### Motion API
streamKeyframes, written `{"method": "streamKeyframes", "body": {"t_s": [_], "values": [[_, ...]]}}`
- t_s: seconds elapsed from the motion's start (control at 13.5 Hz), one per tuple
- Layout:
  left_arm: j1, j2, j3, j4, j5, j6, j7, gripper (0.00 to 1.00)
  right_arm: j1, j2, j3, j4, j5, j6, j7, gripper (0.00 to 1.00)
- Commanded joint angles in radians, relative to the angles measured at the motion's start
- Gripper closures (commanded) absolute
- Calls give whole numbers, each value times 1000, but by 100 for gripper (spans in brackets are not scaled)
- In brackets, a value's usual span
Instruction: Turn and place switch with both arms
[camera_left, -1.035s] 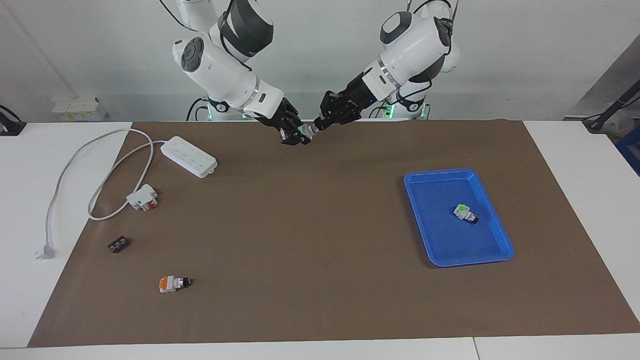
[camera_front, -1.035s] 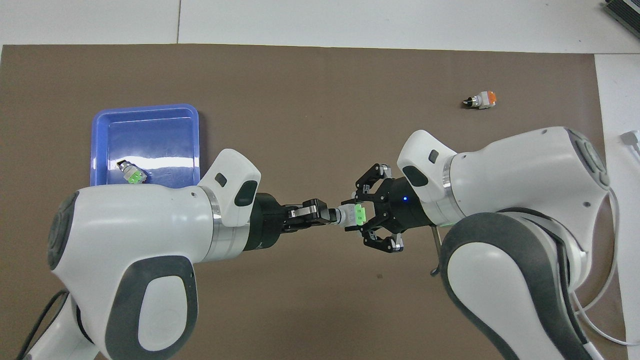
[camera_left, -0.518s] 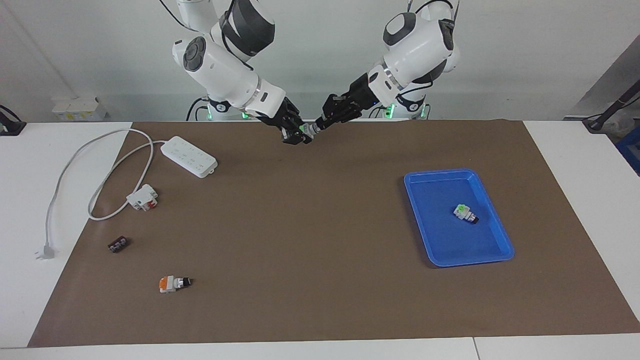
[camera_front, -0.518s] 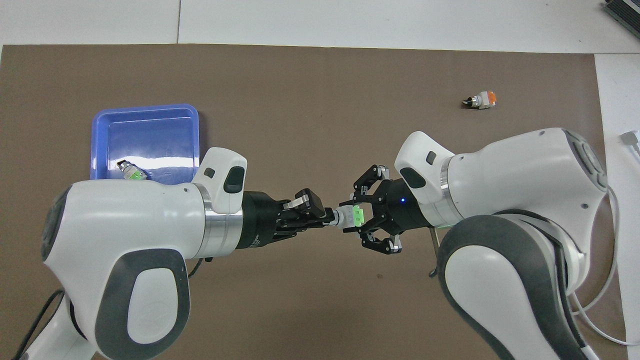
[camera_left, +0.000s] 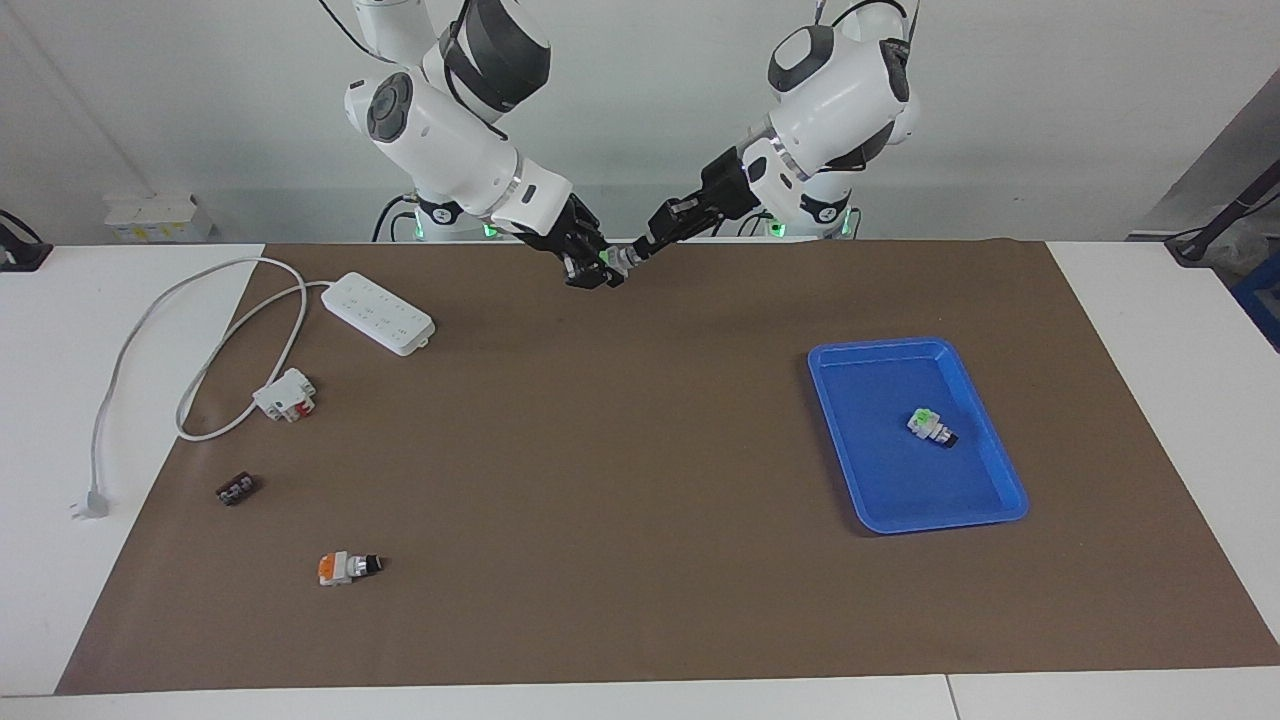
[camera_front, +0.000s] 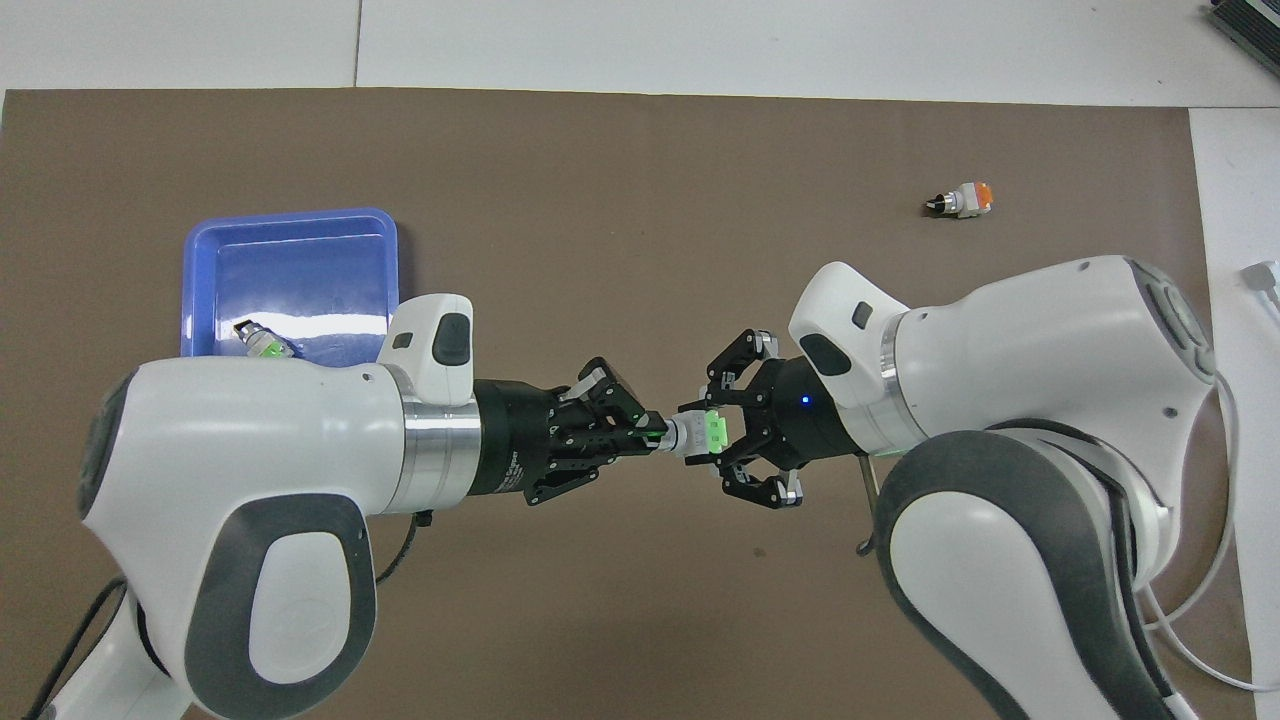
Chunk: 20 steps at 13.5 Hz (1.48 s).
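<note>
The switch (camera_front: 700, 433) hangs in the air above the near middle of the desk (camera_left: 640, 480), so both arms can reach it. The right gripper (camera_front: 722, 437) has its fingers clamped on the green block. The left gripper (camera_front: 655, 441) has its fingers narrowed, apparently pinching the black knob to twist it.

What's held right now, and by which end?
The switch: right pincer clamps its green block end, left pincer grips the knob end, above the mat.

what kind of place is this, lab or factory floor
Most likely a robotics lab bench: two arms over a brown mat, small switch parts laid out, a blue tray and a power strip against plain white walls.
</note>
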Motion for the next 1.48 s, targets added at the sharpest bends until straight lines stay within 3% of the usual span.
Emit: {"method": "streamKeyframes", "body": {"t_s": [0.0,0.37,1.11,1.26,1.41], "values": [[17,-10,-4,4,-35,-11,-88,100,2,-9,4,-13,-14,15,30,100],[38,-10,-4,10,-43,-8,-225,100,2,-9,4,-13,-19,17,30,100],[37,-9,-4,12,-41,-5,-231,100,2,-7,4,-13,-42,17,30,100],[37,-9,-4,12,-41,-5,-231,100,2,-7,4,-12,-42,19,28,1],[37,-9,-4,12,-41,-5,-231,100,2,-6,6,-12,-42,34,28,0]]}}
